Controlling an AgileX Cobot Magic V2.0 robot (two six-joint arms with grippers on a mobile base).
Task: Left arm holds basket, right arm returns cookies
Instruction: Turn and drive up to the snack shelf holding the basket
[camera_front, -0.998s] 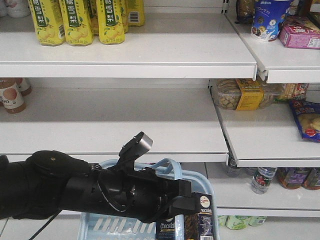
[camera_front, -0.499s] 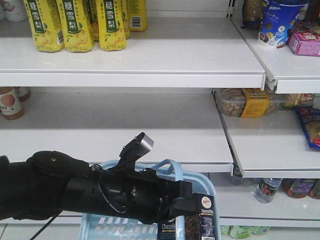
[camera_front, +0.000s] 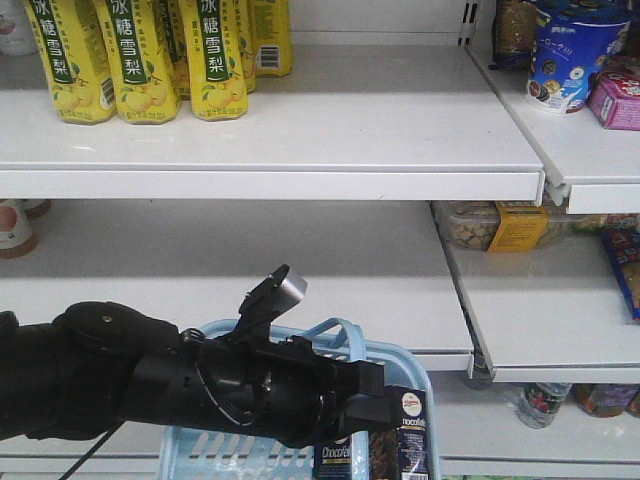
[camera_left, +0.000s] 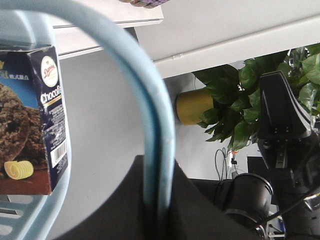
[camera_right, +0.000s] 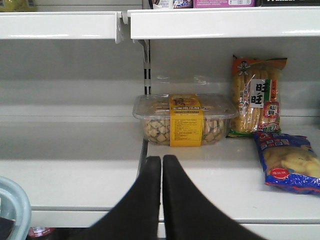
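The light blue basket (camera_front: 400, 362) hangs low in front of the shelves, and its rim (camera_right: 12, 200) shows at the right wrist view's bottom left. My left arm (camera_front: 100, 350) reaches in from the left. My left gripper (camera_left: 159, 167) is shut on the looped handle (camera_left: 150, 110). The cookies (camera_front: 402, 435), a dark carton with a chocolate cookie picture (camera_left: 30, 120), stand upright in the basket's right end. My right gripper (camera_right: 161, 161) is shut with nothing between its fingers. It points at the middle shelf, to the right of and above the basket.
Yellow bottles (camera_front: 130, 60) stand on the upper shelf, with a blue tub (camera_front: 570, 55) and a pink box (camera_front: 615, 100) at the right. A clear box with a yellow label (camera_right: 185, 120), a yellow snack bag (camera_right: 256, 95) and a blue bag (camera_right: 290, 162) lie on the right middle shelf (camera_right: 210, 180).
The shelves have grown larger and slid downward in the front view, so the robot has come closer to them. Arms, basket and carton hold the same pose.
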